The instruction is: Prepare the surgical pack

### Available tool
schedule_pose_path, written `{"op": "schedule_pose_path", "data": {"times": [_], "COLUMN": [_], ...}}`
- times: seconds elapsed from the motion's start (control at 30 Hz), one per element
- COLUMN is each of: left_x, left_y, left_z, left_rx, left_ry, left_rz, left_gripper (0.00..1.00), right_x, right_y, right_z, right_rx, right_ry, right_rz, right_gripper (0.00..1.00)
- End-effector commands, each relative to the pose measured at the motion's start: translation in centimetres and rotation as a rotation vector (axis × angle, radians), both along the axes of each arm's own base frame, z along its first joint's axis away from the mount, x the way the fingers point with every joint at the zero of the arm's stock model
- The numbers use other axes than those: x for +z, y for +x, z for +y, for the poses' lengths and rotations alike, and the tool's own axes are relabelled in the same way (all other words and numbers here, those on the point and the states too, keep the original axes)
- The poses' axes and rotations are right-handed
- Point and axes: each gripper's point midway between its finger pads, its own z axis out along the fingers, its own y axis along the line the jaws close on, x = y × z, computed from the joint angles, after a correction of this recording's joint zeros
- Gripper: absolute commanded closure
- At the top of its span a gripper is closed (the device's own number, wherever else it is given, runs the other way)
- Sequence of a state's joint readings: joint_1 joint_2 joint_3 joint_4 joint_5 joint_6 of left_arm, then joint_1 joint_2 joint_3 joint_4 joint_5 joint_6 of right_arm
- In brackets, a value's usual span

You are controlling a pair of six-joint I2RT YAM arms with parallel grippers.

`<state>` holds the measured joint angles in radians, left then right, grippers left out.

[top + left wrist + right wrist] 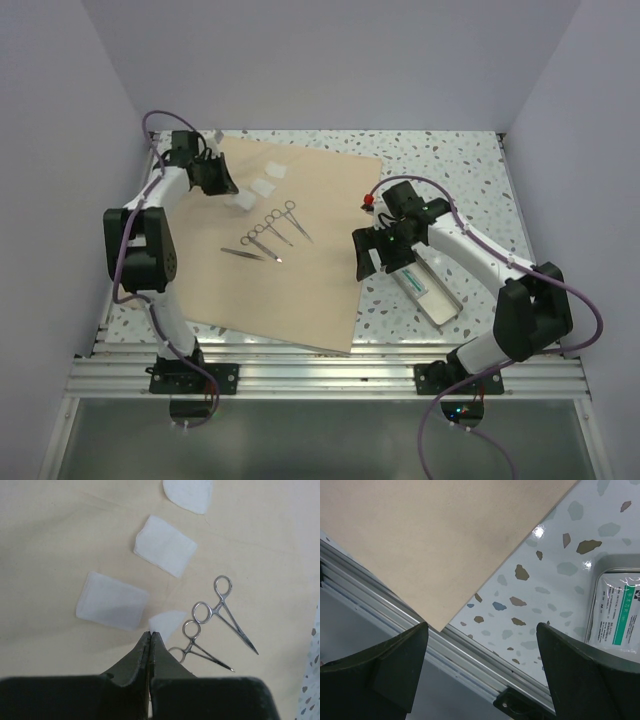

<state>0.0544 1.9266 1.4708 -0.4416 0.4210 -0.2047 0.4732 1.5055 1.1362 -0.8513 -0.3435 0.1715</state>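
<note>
The surgical pack is a big tan sheet [310,290] spread flat on the table; it also shows in the left wrist view [50,540] and the right wrist view [420,530]. My left gripper [228,190] hovers over the sheet's far left part. In its own view the left gripper [150,635] is shut on a corner of a white gauze pad [167,622]. Three more gauze pads [114,601] and ringed forceps [227,612] lie on the sheet. My right gripper [365,262] is open and empty just off the sheet's right edge [482,627].
A shiny metal tray [445,308] with a green-and-white packet [620,615] lies right of the right gripper. Tweezers [250,255] and forceps [280,225] lie mid-sheet. A small red object [369,201] is part of my right arm. Aluminium rails [330,375] run along the near edge.
</note>
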Motion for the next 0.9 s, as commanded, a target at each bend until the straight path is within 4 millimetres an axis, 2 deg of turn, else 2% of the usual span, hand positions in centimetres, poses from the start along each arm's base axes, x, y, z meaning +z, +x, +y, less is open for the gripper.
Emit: {"op": "schedule_pose_path", "data": {"times": [0.0,0.03,0.1,0.13,0.23,0.5,0.67,0.7,0.8,0.87], "left_x": [0.2,-0.5,-0.3,-1.3,-1.7,-3.1,-1.5,-0.6,0.6,0.8], "left_y": [2.0,2.4,3.2,3.2,4.4,5.1,4.5,4.5,3.9,3.6], "left_z": [0.0,0.3,0.4,0.5,0.7,1.6,0.7,0.6,0.5,0.7], "left_rx": [-0.024,-0.019,-0.033,-0.036,-0.036,-0.017,-0.041,-0.043,-0.049,-0.042], "left_ry": [0.007,0.021,0.036,0.038,0.05,0.085,0.04,0.038,0.033,0.038], "left_rz": [-0.032,-0.028,-0.045,-0.015,-0.015,0.034,0.032,0.009,-0.006,-0.002], "left_gripper": [1.0,1.0,1.0,1.0,1.0,1.0,1.0,1.0,1.0,1.0], "right_x": [0.0,-0.1,-0.1,-0.1,-0.2,-0.2,-0.4,-0.4,-0.4,-0.4], "right_y": [-0.1,-0.1,-0.2,-0.2,-0.2,0.0,0.0,0.0,0.0,0.0], "right_z": [0.5,0.4,0.4,0.3,0.4,0.5,0.5,0.6,0.5,0.4], "right_rx": [0.014,0.012,0.011,0.011,0.011,0.012,0.003,0.003,0.002,0.002], "right_ry": [0.022,0.019,0.018,0.017,0.014,0.012,0.014,0.018,0.016,0.012], "right_rz": [0.004,0.006,0.006,0.007,0.011,0.013,0.019,0.019,0.017,0.02], "right_gripper": [0.08,0.08,0.08,0.08,0.08,0.08,0.08,0.08,0.08,0.08]}}
